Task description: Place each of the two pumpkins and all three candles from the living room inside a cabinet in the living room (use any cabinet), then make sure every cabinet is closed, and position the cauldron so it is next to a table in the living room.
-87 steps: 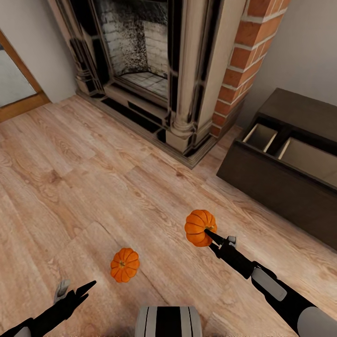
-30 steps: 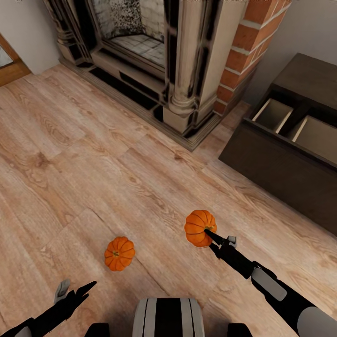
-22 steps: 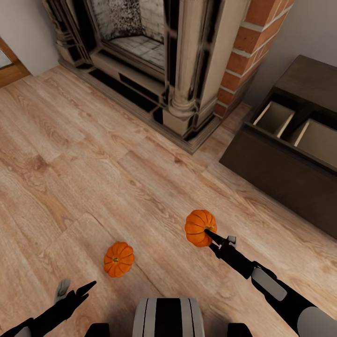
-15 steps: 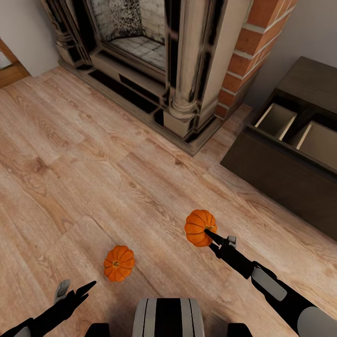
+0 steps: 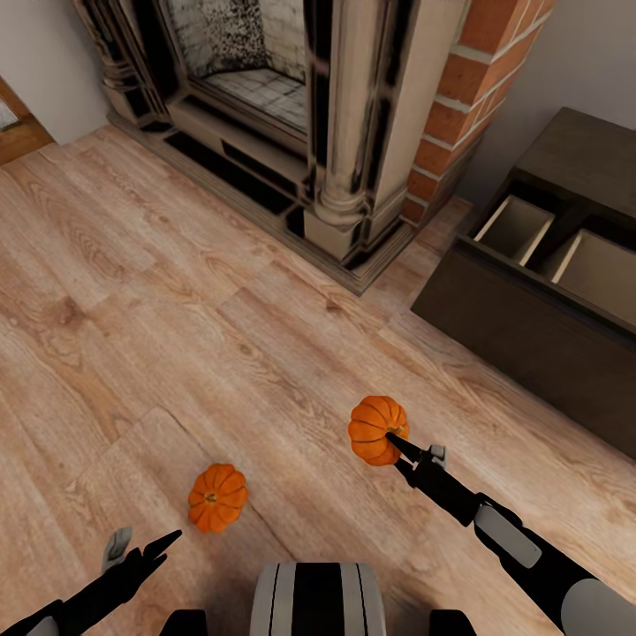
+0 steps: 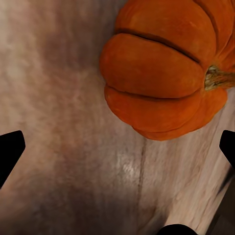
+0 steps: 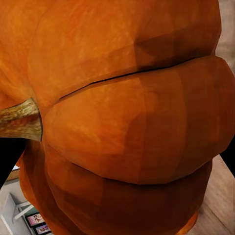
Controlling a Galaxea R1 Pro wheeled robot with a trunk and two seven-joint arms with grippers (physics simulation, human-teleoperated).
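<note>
My right gripper (image 5: 394, 438) is shut on a bright-orange ribbed pumpkin (image 5: 377, 429), held above the wood floor; up close, that pumpkin (image 7: 127, 122) and its brown stem sit between the jaws. A second pumpkin (image 5: 216, 497) lies on the floor, just ahead and right of my left gripper (image 5: 143, 541), which is open and empty. In the left wrist view this floor pumpkin (image 6: 166, 68) lies beyond the black fingertips (image 6: 10, 152), apart from them. The dark-brown cabinet (image 5: 521, 309) stands at the right with a drawer pulled open, showing two pale compartments.
A stone fireplace (image 5: 265, 115) with a brick column (image 5: 455, 97) fills the back wall. Bare wood floor (image 5: 177, 309) lies between me and the cabinet. A wooden door frame (image 5: 18, 132) is at the far left.
The whole view has shifted as the camera moved: the floor pumpkin now sits further left in the picture. Both arms keep their pose, and the right gripper still holds its pumpkin.
</note>
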